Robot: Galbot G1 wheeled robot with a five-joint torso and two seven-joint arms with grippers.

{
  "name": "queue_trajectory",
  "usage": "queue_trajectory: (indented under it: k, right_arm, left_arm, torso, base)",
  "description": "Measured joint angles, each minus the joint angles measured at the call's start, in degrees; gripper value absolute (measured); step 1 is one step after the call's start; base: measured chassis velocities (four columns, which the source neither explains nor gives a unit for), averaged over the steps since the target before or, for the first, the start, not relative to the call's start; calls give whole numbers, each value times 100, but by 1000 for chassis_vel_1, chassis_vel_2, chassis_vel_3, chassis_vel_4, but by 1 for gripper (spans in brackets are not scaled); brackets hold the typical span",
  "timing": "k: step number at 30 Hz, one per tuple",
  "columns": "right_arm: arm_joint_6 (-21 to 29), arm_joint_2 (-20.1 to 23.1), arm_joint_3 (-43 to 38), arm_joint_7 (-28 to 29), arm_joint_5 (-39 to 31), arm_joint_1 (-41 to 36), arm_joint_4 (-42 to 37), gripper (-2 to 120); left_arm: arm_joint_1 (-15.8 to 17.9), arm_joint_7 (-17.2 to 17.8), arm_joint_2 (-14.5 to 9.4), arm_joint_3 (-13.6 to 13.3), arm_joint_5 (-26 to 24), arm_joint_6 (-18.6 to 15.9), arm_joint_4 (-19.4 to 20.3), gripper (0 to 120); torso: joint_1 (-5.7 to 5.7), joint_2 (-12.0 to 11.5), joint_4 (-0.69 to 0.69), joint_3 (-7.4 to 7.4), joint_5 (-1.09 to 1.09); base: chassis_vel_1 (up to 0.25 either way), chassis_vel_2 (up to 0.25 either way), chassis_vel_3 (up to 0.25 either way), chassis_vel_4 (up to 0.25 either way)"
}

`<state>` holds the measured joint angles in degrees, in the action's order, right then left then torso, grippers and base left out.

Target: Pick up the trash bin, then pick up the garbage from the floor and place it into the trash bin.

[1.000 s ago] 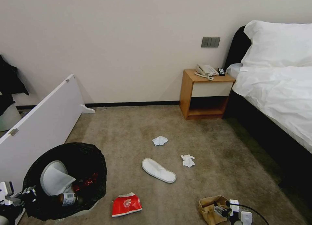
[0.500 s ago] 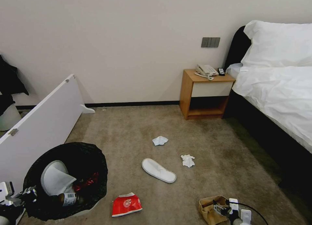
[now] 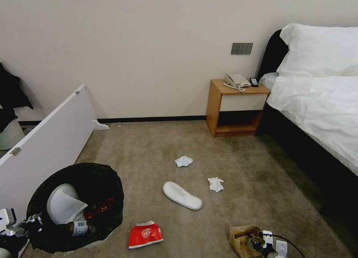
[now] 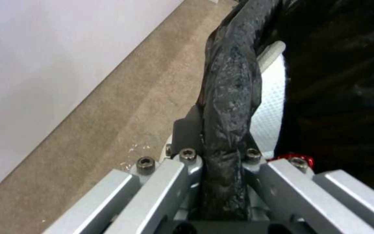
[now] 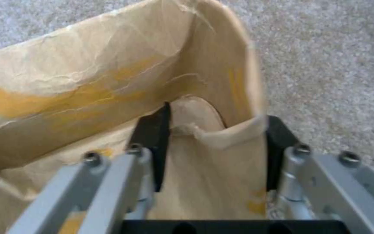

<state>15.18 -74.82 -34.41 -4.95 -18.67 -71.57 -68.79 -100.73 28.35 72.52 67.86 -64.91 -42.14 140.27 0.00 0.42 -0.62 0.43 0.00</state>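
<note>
Right gripper: nearest the robot at the lower right, it straddles one wall of the brown paper bag; the dark pads sit either side of the paper with a gap left, so the fingers are not yet closed on it. Over the last second it has sunk lower over the bag and the bag's mouth has shifted a little under it.
Meaning for the task: I judge this to be the approach to a grasp on the bag; closing and lifting remain.
Left gripper: at the lower left, clamped on the bag-covered rim of the trash bin, unchanged over the last second.
Trash bin contents: one white slipper, a brown bottle and something red lie inside.
Red snack packet: on the floor just beside the bin, untouched.
Second slipper: mid-floor, beyond the packet.
Crumpled tissues: one near the slipper, another a little farther off, both in the same spots as a second ago.
Far end: wooden nightstand with a telephone, beside the bed.
</note>
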Motion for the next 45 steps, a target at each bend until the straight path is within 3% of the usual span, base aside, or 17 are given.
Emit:
queue_trajectory:
  k: [2,6,8,10,26,36,38,40,45]
  right_arm:
    - [0,21,15,-14,1,-37,-33,25]
    - [-4,31,17,-21,3,-64,-65,20]
    - [-27,53,20,-49,30,-120,-158,4]
    - [-35,57,20,-63,45,-131,-178,0]
    - [-60,210,-152,-2,-17,-366,-895,0]
    - [-577,378,-702,-261,326,-774,-2310,0]
    - [-639,403,-758,-272,261,-812,-2562,0]
    - [-725,498,-899,-300,-185,-909,-3492,0]
    - [-766,599,-905,-334,-456,-923,-4003,0]
  left_arm:
    - [0,2,-1,8,0,0,1,3]
    - [0,2,0,10,-1,0,1,3]
    - [-1,2,27,0,-1,0,1,3]
    - [-1,3,34,-8,0,0,2,3]
    - [36,9,-8,-161,9,0,30,3]
    - [51,0,-252,-447,32,0,-99,3]
    - [48,-4,-268,-470,33,0,-103,3]
    - [51,-8,-336,-515,28,0,-111,3]
    - [-7,-39,-450,-582,18,1,-131,3]
  torso:
    - [0,0,-1,0,0]
    - [0,0,-1,0,0]
    - [0,0,-1,0,0]
    - [0,0,0,0,0]
    - [0,0,1,0,0]
    - [0,0,0,0,-2]
    - [0,0,0,0,-1]
    - [0,0,0,-1,-2]
    - [0,0,0,-1,0]
  base:
    - [0,0,0,0]
    - [0,0,0,0]
    - [0,0,0,0]
    - [0,0,0,0]
    - [0,0,0,0]
    - [0,0,0,0]
    - [0,0,0,0]
    - [0,0,0,0]
    - [0,0,0,0]
